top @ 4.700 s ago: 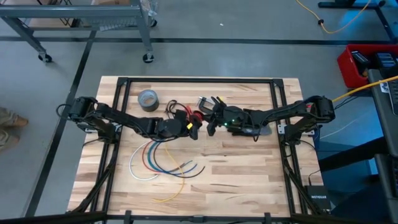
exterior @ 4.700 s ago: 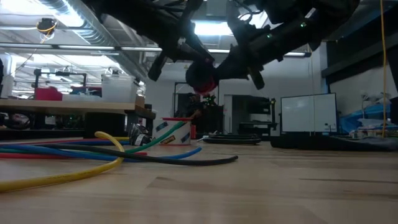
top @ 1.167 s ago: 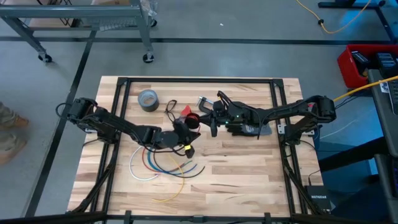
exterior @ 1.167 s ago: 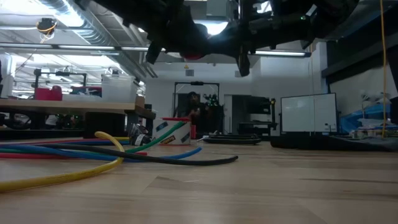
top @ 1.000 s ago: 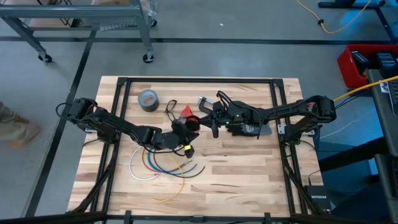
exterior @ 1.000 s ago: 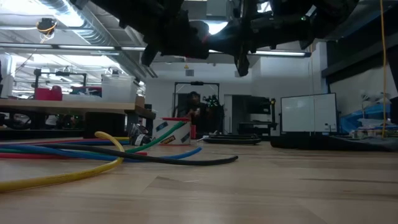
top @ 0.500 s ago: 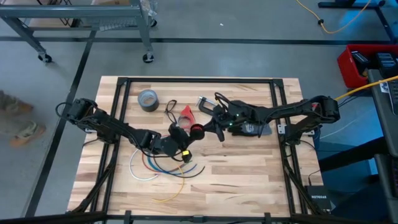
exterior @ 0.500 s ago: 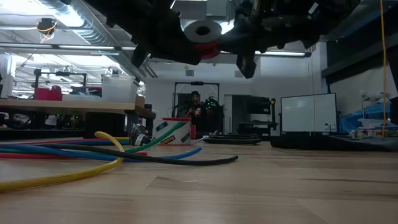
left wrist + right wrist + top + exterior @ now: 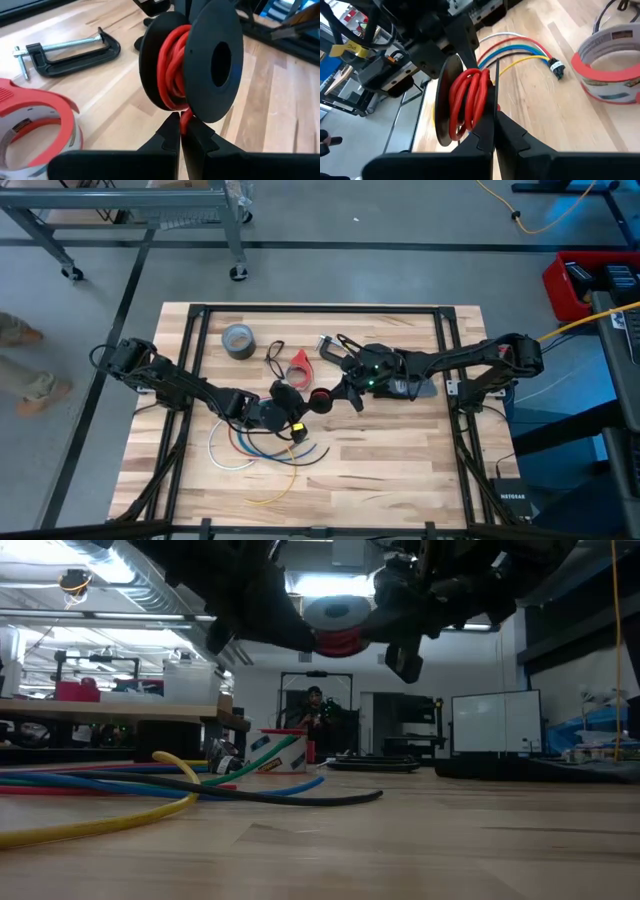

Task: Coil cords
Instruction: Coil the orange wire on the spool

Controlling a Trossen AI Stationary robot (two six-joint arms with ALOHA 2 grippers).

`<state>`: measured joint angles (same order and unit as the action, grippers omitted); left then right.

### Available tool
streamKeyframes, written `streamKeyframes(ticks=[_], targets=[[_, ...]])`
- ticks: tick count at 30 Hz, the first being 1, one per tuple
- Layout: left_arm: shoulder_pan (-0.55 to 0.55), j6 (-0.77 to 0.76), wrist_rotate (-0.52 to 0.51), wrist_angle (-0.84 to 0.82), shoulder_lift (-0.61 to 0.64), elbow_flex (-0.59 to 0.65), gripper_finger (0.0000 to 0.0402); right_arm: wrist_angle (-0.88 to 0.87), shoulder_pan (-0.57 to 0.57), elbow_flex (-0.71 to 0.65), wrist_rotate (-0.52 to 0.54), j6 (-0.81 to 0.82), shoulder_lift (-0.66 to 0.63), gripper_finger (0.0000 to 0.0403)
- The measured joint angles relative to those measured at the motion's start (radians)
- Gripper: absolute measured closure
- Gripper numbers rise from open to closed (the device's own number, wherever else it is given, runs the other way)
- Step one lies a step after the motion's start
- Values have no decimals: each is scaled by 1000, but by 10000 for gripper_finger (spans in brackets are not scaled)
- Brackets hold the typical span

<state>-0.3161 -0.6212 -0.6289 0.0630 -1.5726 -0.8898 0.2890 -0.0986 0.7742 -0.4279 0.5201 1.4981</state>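
The cords are one thin red wire wound on a small black spool (image 9: 320,400), which hangs in the air over the middle of the table. In the low view the spool (image 9: 337,625) is well above the wood. My left gripper (image 9: 180,124) is shut just below the winding, on the table's left side of the spool (image 9: 192,60). My right gripper (image 9: 493,120) is shut at the spool (image 9: 465,105) from the table's right side. In the high view my left gripper (image 9: 306,409) and my right gripper (image 9: 337,394) meet at the spool. My left gripper pinches the red wire (image 9: 185,118) between its two fingertips, right where it leaves the winding at the spool's rim. The fingers come slanting down from the table's left. My right gripper pinches the rim of one spool flange (image 9: 496,95) between its two fingers, slanting from the table's right. The spool stands on edge in this hold, lifted clear of the table.
A grey tape roll (image 9: 237,340), a red-and-white tape piece (image 9: 300,363) and a black C-clamp (image 9: 330,343) lie toward the far side. A fanned bundle of coloured wires (image 9: 255,442) lies toward the near left. Bare wood (image 9: 400,470) lies at the near right.
The spool has come toward the table's near edge with both grippers on it, and has turned, so the low view now shows its flat face. My right gripper has tipped as it went.
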Motion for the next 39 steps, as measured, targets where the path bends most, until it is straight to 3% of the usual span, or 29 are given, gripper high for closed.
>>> streamKeyframes(ticks=[10, 22, 29, 39], targets=[[-1, 20, 3, -43, 0, 1, 401, 0, 22, 0, -11, 0, 64, 398], [-12, -140, 141, -83, -5, 1, 401, 34, 74, 0, 7, 25, 154, 398], [-32, -246, 214, -75, -93, 2, 401, 114, 121, -2, 10, 82, 264, 398], [-46, -294, 219, -46, -197, 2, 401, 146, 159, -2, 42, 84, 360, 398]])
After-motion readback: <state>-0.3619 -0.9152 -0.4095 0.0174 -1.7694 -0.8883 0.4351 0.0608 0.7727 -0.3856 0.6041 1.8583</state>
